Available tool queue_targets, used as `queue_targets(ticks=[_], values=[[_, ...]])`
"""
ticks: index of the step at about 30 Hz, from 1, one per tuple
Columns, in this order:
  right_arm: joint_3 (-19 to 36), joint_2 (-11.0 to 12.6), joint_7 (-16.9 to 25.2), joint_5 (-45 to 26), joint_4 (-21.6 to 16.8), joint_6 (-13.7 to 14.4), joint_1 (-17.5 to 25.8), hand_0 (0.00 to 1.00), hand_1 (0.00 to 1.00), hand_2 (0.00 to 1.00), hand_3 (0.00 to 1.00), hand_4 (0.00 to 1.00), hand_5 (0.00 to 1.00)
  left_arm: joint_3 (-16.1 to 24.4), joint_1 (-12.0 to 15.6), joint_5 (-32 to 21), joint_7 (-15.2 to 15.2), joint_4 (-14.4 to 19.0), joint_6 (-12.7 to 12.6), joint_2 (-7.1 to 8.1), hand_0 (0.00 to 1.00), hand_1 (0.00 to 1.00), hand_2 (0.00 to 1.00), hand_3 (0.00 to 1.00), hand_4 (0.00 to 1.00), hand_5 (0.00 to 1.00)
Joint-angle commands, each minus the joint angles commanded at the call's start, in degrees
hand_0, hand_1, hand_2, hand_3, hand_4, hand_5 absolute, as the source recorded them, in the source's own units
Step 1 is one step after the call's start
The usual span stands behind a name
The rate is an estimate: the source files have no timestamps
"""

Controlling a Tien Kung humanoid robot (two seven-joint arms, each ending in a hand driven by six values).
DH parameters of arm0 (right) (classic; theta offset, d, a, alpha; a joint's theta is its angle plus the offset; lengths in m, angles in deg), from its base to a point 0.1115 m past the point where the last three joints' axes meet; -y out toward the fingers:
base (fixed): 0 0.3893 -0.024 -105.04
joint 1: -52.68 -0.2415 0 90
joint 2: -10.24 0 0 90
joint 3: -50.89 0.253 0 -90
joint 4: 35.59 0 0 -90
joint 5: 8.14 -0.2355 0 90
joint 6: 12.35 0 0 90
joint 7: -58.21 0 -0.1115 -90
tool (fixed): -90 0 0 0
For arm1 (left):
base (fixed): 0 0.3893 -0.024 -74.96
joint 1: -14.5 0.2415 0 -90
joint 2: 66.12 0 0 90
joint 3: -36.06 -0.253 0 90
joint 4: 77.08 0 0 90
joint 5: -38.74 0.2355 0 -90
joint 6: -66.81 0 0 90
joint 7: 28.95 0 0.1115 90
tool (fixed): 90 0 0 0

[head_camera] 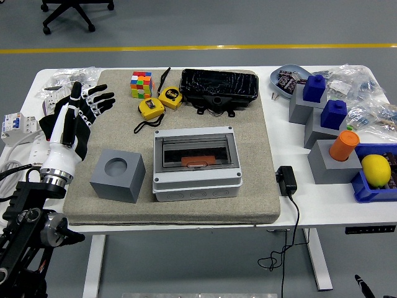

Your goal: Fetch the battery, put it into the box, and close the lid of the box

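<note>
battery in the box, left hand off to the side
the orange battery [198, 162] lies inside the grey box [196, 164] under its clear lid; the left hand [74, 121], fingers [99, 99] spread and empty, hovers well left, a grey block [118, 175] between them.

- The left hand [74, 121] hovered over the mat's [248, 155] left edge, fingers spread and holding nothing.
- The grey box [196, 162] sat mid-mat, its clear lid down over an orange battery [198, 162].
- A grey cube [118, 175] stood just left of the box.
</note>
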Motion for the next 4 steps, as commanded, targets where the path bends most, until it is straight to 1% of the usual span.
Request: queue_targets(ticks=[1,2,4], values=[[0.1,0.0,0.0,0.1,0.0,-0.1,0.0,0.998,0.953,0.911,0.919,0.998,0.998,0.0,0.0,0.0,0.0,0.0,0.0,0.02,0.747,0.687,0.67,0.699,0.998,0.998],[0.3,0.0,0.0,0.2,0.0,-0.1,0.0,0.998,0.988,0.926,0.924,0.998,0.998,0.0,0.0,0.0,0.0,0.0,0.0,0.05,0.745,0.685,0.67,0.698,0.998,0.998],[0.3,0.1,-0.6,0.3,0.0,-0.5,0.1,0.998,0.988,0.926,0.924,0.998,0.998,-0.1,0.0,0.0,0.0,0.0,0.0,0.11,0.745,0.685,0.67,0.698,0.998,0.998]])
